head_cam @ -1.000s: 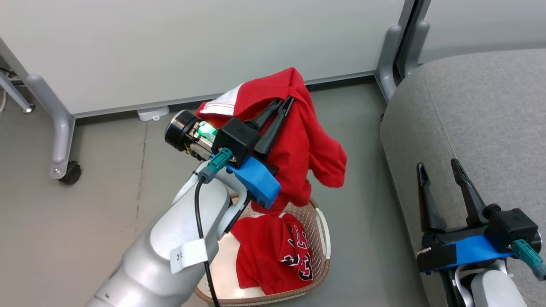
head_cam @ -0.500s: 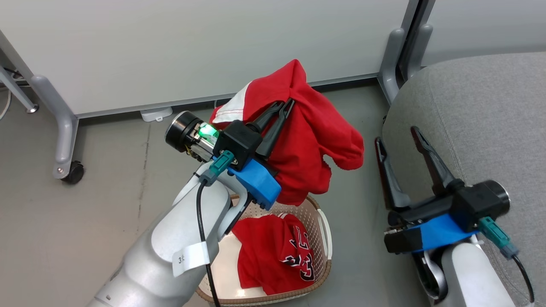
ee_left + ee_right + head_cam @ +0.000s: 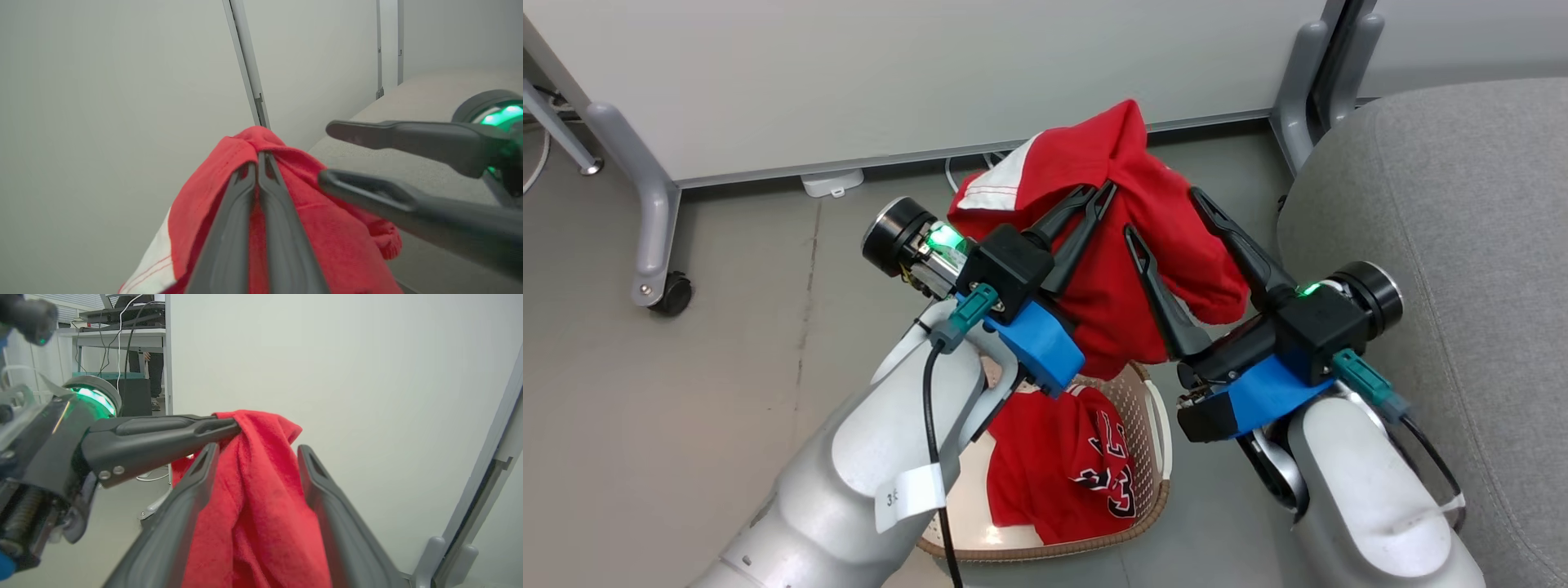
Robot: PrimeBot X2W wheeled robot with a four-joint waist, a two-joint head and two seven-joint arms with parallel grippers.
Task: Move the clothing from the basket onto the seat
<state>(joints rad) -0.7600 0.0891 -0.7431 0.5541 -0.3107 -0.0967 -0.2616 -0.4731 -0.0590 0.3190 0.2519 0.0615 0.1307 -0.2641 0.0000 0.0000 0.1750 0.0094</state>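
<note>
Here, your left end effector (image 3: 1098, 189) is clenched on a bunched peak of the plain red garment (image 3: 1111, 286), which has white trim at its far left edge. The garment hangs in the air above the basket (image 3: 1141, 404), with its lowest folds near the basket's far rim. Your right end effector (image 3: 1161, 212) is released, fingers spread wide, just to the right of the left one. In the right wrist view, a hanging fold of the same garment drops between those spread fingers, which are not closed on it. The second piece of clothing, a red jersey (image 3: 1062, 482) with black-and-white numerals, lies crumpled inside the basket. The basket sits on the grey floor (image 3: 686, 392), near you, with the light grey seat (image 3: 1462, 204) to its right. A white panel (image 3: 931, 73) on grey legs stands at the far side.
</note>
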